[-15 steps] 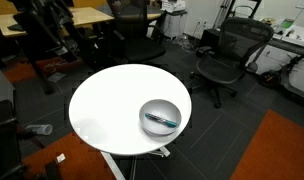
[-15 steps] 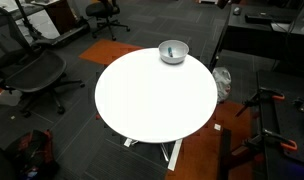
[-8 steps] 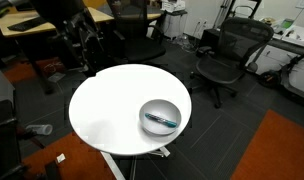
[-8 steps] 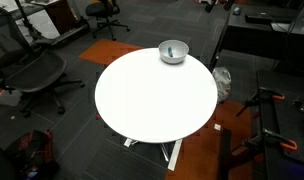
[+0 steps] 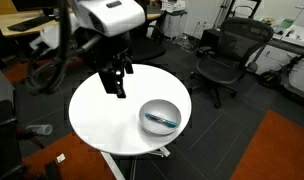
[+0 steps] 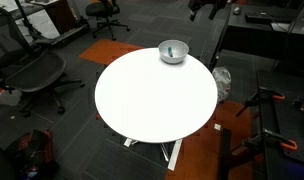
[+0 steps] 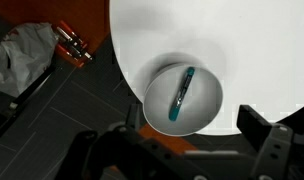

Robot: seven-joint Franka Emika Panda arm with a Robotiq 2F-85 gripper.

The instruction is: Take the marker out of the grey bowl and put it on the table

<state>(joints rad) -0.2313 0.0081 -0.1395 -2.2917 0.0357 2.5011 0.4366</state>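
The marker (image 5: pixel 164 120) lies inside the grey bowl (image 5: pixel 147 110), which sits on the near right part of the round white desk (image 5: pixel 97 115). In this exterior view the hand (image 5: pixel 119 90) hangs above the desk to the left of the bowl, well apart from it, fingers pointing down and holding nothing.

In an exterior view from the opposite side, the bowl (image 6: pixel 173 52) stands close to the far edge of the desk (image 6: pixel 152 100). The marker is a small teal stick in it, and the hand is too cropped at the top edge to judge.

The wrist view looks straight down. The marker (image 7: pixel 181 95) rests slanted across the bowl's floor, its teal barrel clear of the rim. The two fingers (image 7: pixel 272 150) stand wide apart at the bottom of the frame, so the hand is open and empty.

The risks look plain. A descent off centre could strike the rim and, since the matte bowl sits near the desk's edge, shove it over. Fingers closing along the marker instead of across it would likely slip on the curved floor. Once released, the round marker could roll off.
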